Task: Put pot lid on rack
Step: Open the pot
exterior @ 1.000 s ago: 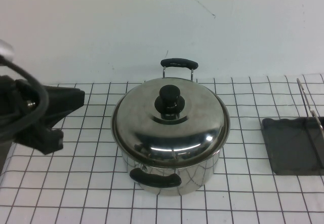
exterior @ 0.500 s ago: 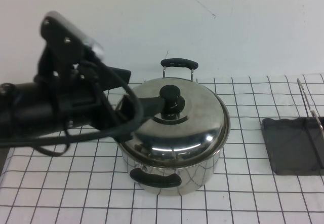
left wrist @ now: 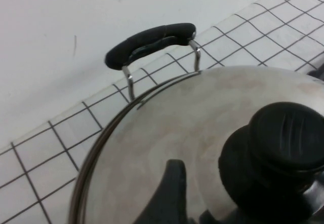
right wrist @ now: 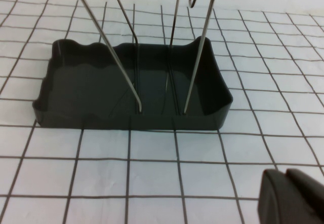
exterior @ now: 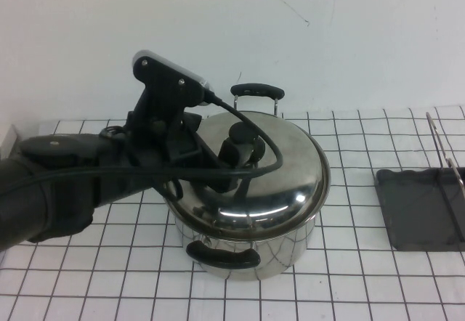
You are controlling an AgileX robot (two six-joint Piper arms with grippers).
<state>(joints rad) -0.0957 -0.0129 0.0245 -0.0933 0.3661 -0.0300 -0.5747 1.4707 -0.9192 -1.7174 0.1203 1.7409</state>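
The shiny domed pot lid sits on the steel pot at the table's middle, its black knob at the centre. My left gripper reaches in from the left, open, with its fingers at the knob's sides. The left wrist view shows the knob close up on the lid. The rack of thin wire stands over its dark grey tray at the right edge. My right gripper is shut and empty, just in front of the tray; it is out of the high view.
The pot has one black handle at the back and one at the front. The table carries a white cloth with a black grid. A white wall stands close behind the pot. The rack's wires rise over the tray.
My left arm has swung in from the left edge, first over the lid's left side, and now its gripper is at the knob. The lid, pot and rack have not moved.
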